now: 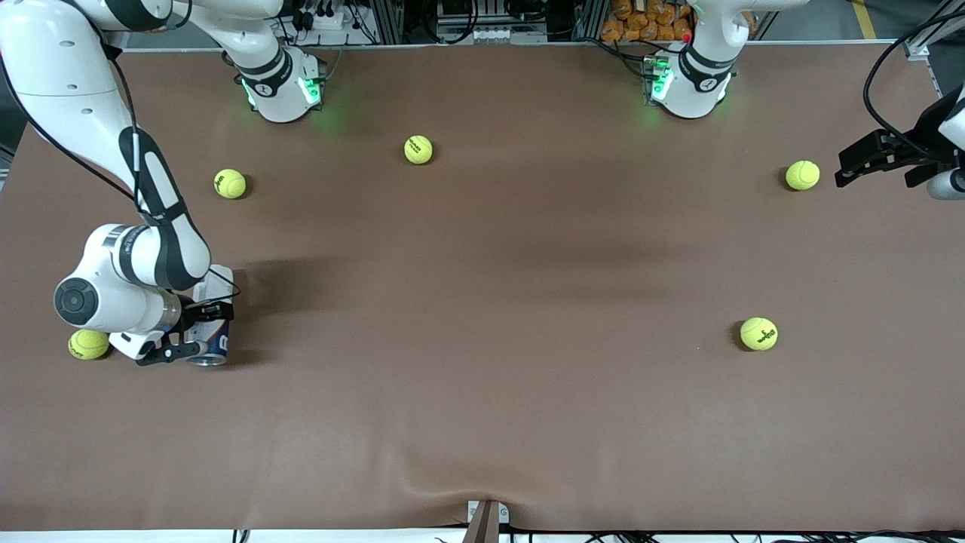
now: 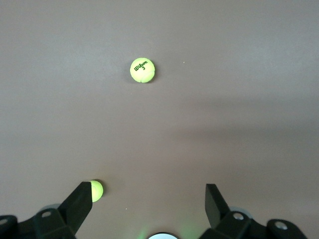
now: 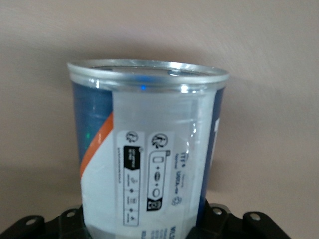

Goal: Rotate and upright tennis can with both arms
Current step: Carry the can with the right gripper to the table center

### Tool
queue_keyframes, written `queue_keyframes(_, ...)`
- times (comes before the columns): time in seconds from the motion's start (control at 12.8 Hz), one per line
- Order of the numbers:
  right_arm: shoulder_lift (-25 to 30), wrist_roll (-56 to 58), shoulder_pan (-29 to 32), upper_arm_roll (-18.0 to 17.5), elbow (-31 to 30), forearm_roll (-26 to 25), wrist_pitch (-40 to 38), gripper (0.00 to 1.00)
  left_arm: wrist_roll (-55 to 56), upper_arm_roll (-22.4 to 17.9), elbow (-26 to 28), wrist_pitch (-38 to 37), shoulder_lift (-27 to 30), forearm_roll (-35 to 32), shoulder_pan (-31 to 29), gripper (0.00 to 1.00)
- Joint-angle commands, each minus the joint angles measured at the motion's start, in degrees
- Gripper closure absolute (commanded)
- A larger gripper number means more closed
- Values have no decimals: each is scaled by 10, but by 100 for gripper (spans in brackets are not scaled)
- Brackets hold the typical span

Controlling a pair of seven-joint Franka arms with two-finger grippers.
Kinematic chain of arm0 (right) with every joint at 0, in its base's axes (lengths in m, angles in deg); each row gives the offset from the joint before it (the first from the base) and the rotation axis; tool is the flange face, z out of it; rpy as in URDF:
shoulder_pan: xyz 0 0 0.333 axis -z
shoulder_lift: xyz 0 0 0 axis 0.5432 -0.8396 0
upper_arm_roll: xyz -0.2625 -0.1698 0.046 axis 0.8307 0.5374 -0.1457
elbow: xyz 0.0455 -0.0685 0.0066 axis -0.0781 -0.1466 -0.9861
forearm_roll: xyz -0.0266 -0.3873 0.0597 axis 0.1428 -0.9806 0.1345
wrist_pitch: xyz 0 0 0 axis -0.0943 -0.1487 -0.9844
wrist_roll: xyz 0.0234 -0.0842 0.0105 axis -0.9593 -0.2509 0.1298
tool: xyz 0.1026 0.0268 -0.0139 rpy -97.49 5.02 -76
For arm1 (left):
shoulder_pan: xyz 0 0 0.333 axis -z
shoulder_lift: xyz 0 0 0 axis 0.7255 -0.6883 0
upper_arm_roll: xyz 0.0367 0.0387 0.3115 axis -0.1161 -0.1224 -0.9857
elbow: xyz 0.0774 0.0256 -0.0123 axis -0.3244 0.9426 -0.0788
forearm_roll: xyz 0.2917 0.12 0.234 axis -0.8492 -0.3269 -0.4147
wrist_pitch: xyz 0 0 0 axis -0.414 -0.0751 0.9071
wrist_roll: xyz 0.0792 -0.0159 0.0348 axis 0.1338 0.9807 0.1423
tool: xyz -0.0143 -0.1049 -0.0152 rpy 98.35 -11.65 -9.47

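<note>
Pinching the tennis can (image 1: 213,337) lying at the table's (image 1: 482,392) 8 o'clock for rotation, right gripper (image 1: 197,329) holds it while left gripper (image 2: 148,203) waits spread over bare table at 3 o'clock.

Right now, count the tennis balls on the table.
5: three nearer the bases, one nearer the camera, one beside the right end effector; others could be hidden.
</note>
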Motion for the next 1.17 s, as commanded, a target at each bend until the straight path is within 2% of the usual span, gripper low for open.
queue_keyframes(0.0,4,113,3,-33,25,-8,-9,27,-14,2,-11,-9,-4,6,-7,0)
queue_keyframes(0.16,4,210,3,-59,29,-7,-11,26,-14,2,-11,-9,-4,6,-7,0)
queue_keyframes(0.31,4,277,3,-104,29,-7,-11,25,-14,2,-11,-9,-4,6,-7,0)
queue_keyframes(0.63,-1,289,-4,-199,29,-6,-4,25,-14,2,-11,-9,-5,6,-7,0)
queue_keyframes(0.7,-3,289,-22,-213,29,-9,0,23,-14,2,-11,-9,-5,6,-7,0)
queue_keyframes(0.78,-7,290,-47,-213,33,-6,14,13,-14,2,-11,-9,-5,6,-7,0)
queue_keyframes(1.1,-24,289,-150,-212,50,-12,36,13,-14,2,-11,-9,-5,6,-7,0)
